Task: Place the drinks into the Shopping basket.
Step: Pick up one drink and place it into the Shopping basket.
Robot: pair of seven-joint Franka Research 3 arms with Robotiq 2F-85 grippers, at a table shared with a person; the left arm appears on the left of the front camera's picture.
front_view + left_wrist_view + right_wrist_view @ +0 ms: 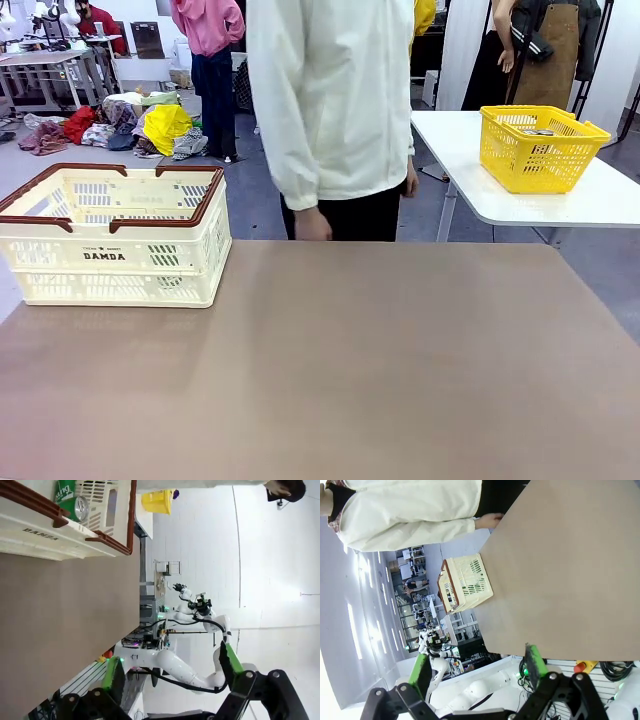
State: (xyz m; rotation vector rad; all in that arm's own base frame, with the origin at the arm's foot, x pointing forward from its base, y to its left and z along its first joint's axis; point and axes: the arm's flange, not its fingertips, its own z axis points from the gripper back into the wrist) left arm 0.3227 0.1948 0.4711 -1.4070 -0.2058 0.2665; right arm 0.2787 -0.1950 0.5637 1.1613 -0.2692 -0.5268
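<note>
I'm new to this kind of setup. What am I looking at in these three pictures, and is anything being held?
Two robot arms share a brown table with a person standing at the far side. The front picture looks across it; the other two come from wrist cameras, rolled sideways. At the bottom of each wrist picture is that arm's gripping part: the left end effector and right end effector, both open, holding nothing. On the table stands the cream Shopping basket, with a green can inside. A yellow basket sits on another table.
</note>
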